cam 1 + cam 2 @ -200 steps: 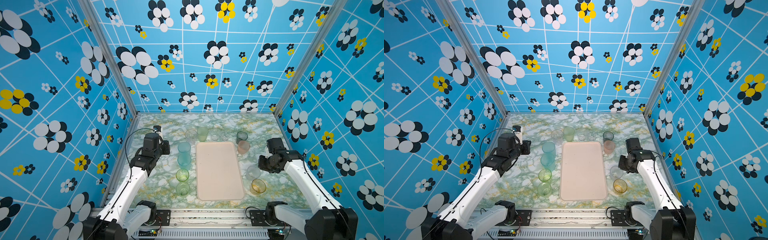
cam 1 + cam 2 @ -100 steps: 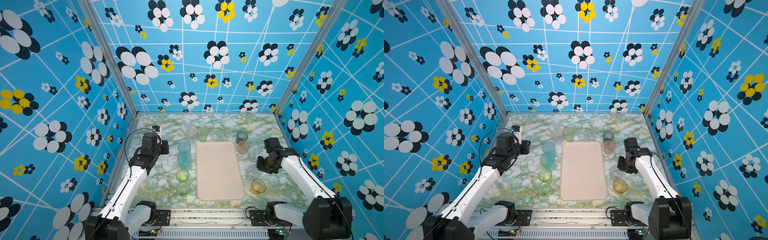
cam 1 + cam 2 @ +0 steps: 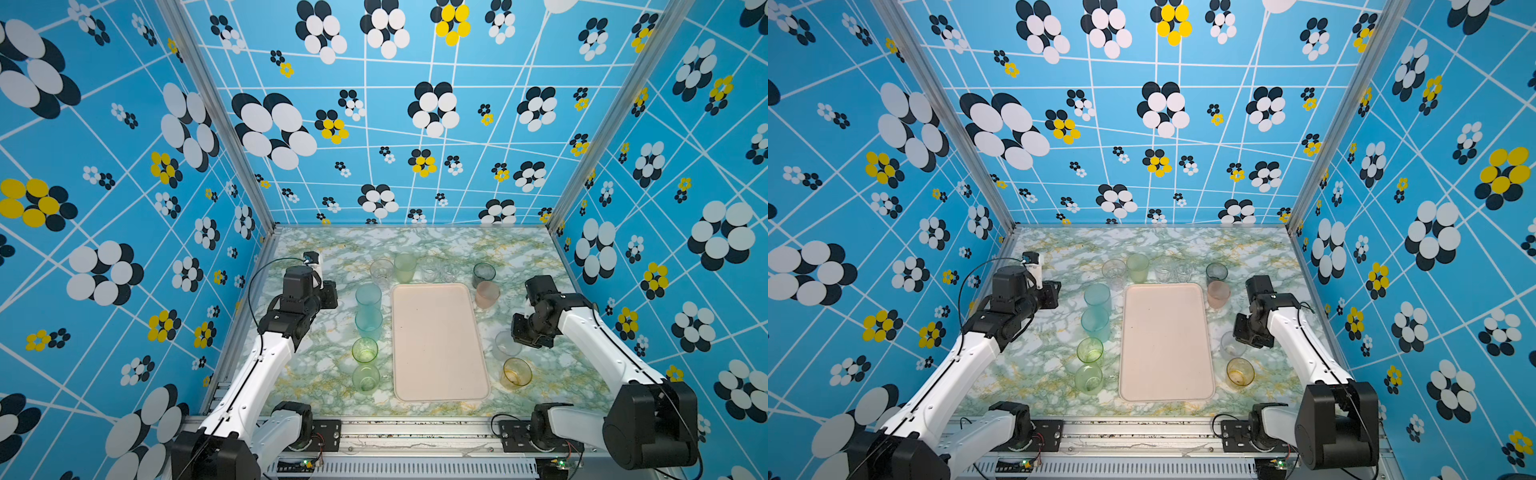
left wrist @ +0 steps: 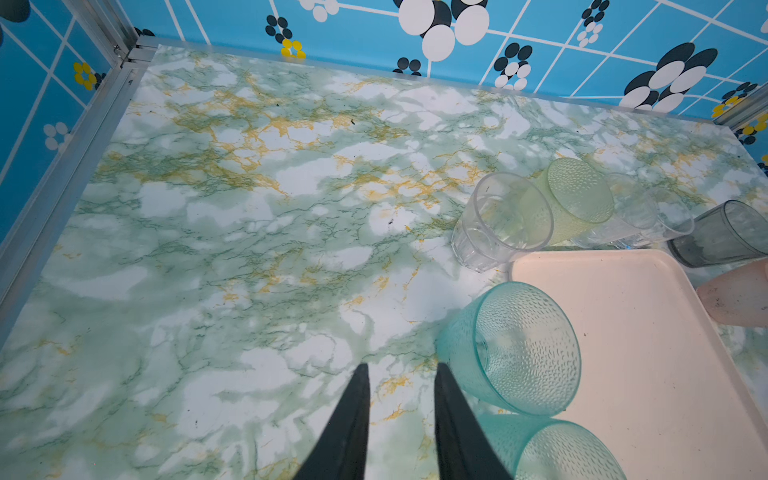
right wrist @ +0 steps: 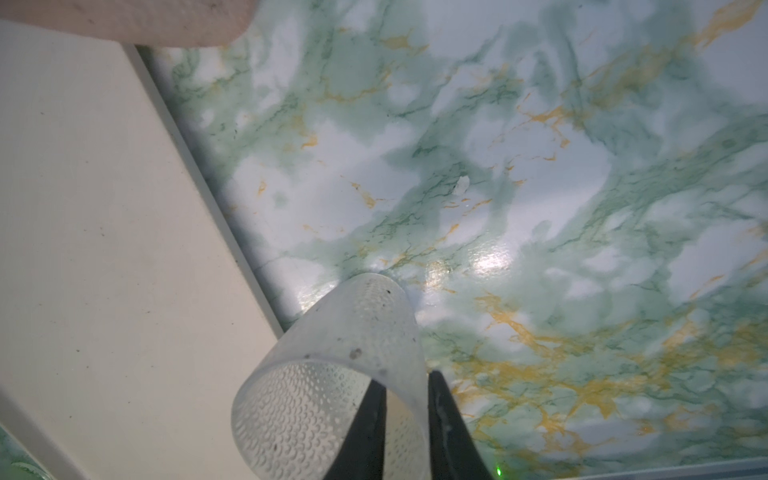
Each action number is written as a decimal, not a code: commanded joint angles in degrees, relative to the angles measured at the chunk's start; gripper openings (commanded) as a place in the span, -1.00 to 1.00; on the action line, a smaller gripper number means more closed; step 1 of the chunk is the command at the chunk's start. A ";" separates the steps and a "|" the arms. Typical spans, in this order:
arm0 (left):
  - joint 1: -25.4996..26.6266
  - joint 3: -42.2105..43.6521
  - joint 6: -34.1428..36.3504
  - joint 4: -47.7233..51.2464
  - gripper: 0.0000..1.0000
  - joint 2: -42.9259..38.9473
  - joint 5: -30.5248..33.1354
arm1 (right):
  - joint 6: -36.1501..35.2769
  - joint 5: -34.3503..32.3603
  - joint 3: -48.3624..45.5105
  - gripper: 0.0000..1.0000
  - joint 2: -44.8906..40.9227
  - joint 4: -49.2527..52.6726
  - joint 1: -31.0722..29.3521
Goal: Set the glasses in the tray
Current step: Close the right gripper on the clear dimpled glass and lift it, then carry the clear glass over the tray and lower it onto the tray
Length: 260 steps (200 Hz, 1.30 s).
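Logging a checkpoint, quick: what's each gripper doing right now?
Left gripper: open, jaws slightly apart, holding nothing.
Right gripper: straddling the rim of the frosted clear tumbler, one finger inside; whether it is clamped cannot be told.

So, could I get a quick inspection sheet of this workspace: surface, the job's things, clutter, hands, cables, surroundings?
Surface: marbled table, green and yellow veins.
Job's things: tray empty; about twelve glasses stand on the table around it.
Clutter: nothing seen.
Hands: left hand open and empty, beside a teal glass; right hand straddles the wall of a clear glass, one finger inside, one outside; grip unclear.
Cables: black cable loops off the left arm.
Surroundings: blue flowered walls on three sides.
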State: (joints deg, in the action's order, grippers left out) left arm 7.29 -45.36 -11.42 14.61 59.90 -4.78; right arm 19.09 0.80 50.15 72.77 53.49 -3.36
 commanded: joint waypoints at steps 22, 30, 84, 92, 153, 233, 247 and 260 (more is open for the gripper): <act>-0.79 1.14 -0.44 -1.71 -0.44 0.12 -1.03 | -0.11 0.95 -0.23 -0.70 0.88 1.70 -0.66; -0.87 1.16 -0.44 -1.75 -0.44 0.13 -1.12 | -0.11 0.88 -0.23 -0.77 0.88 1.70 -0.73; -0.88 1.16 -0.44 -1.80 -0.44 0.13 -1.20 | -0.16 -0.65 0.37 -0.95 -1.05 1.02 -1.11; -0.90 1.16 -0.36 -1.79 -0.44 0.22 -1.14 | -0.26 -0.98 0.71 -0.99 -1.70 0.70 -1.38; -0.91 0.12 -0.49 -1.25 -0.44 1.28 -1.46 | 1.27 -7.46 11.75 -1.00 -4.49 2.57 -11.91; -0.77 -1.74 -1.49 -1.59 -0.44 4.07 -3.65 | -0.37 -5.92 35.76 -1.00 24.42 -0.58 -31.16; -0.70 -2.18 -1.58 -1.61 -0.44 4.65 -4.06 | -0.93 -5.10 40.73 -1.00 29.50 -0.32 -32.16; -0.61 -2.43 -1.59 -1.56 -0.44 4.95 -4.21 | -1.24 -4.60 44.99 -1.00 32.90 -0.71 -32.72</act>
State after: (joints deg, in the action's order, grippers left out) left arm 6.76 -45.34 -12.47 13.74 64.27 -7.44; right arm 19.07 -4.93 88.38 101.41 52.82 -35.18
